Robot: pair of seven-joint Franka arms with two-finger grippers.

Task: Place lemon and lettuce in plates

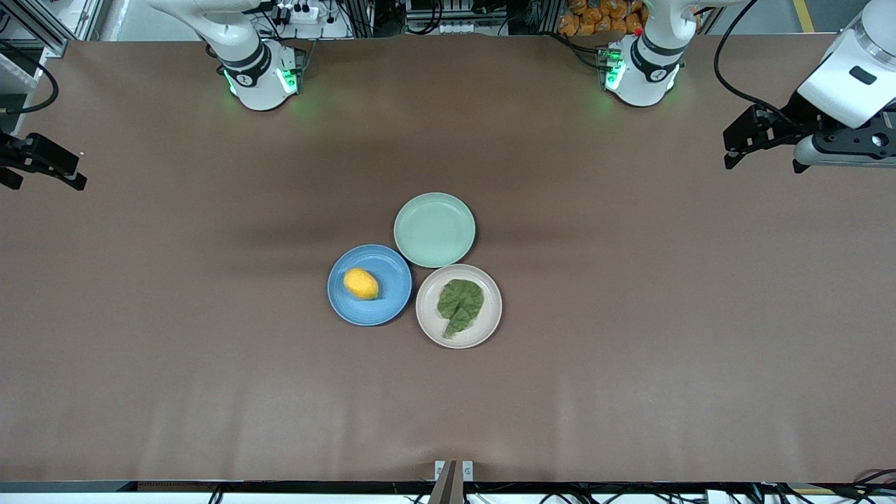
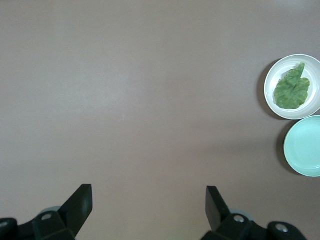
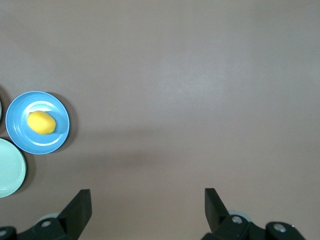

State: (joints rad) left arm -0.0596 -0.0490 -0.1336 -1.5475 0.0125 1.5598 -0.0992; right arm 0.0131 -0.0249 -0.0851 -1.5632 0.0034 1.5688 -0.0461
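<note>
The small oval yellow lemon (image 1: 361, 283) is lying in the round matte blue plate (image 1: 392, 306); beside that plate, the crinkled green lettuce leaf (image 1: 460, 304) is resting in the round beige plate (image 1: 428, 318). The left gripper (image 2: 149, 200) and right gripper (image 3: 148, 201) are hanging released over the brown counter's (image 1: 630, 350) ends.

Your left end effector (image 2: 149, 207) hangs over bare brown tabletop (image 2: 140, 100), its two dark fingers (image 2: 80, 202) spread wide with nothing between them. Well apart from it you see the beige plate (image 2: 272, 75) with the crinkled green lettuce (image 2: 292, 88) lying flat inside it. Just beside that plate sits the pale green plate (image 2: 303, 146), partly cut off at the picture's edge.
</note>
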